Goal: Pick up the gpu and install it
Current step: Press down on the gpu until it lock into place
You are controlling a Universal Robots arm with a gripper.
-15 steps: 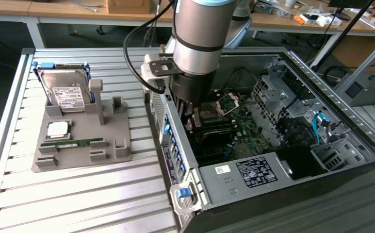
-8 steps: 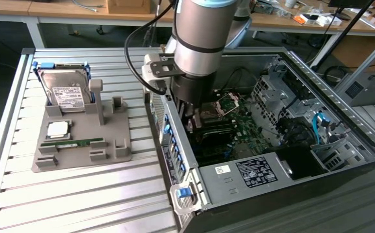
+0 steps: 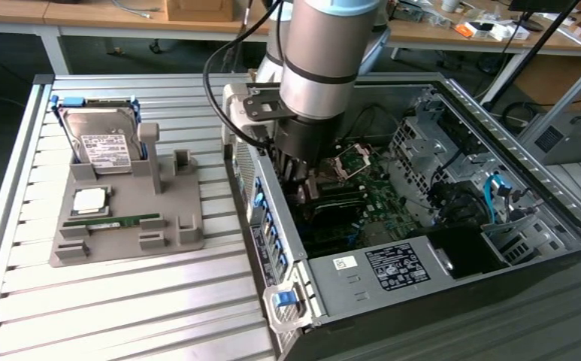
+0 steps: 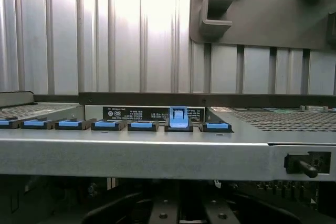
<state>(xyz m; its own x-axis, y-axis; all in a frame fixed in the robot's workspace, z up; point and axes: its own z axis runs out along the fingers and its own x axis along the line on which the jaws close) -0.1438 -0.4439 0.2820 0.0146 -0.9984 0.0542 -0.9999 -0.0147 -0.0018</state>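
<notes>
Open computer case [image 3: 491,188] stood on the bench [image 3: 119,301], at the exterior view's right. Parts holder [image 3: 130,218] lay to its left, carrying a hard drive [image 3: 104,143] upright at the back. Arm [image 3: 320,60] reached down into the case.

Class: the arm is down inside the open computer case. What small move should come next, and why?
Probably ease straight down, slowly: the gripper is shut, low inside the case, over the motherboard; it holds nothing.

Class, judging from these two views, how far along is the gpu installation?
Done: the grey plastic fixture holds just a silver hard drive, square chip and green memory stick, so pickup looks finished. In hand: the shut gripper sits inside the open black computer case. Left: seating unconfirmed; one blue latch stands raised.
</notes>
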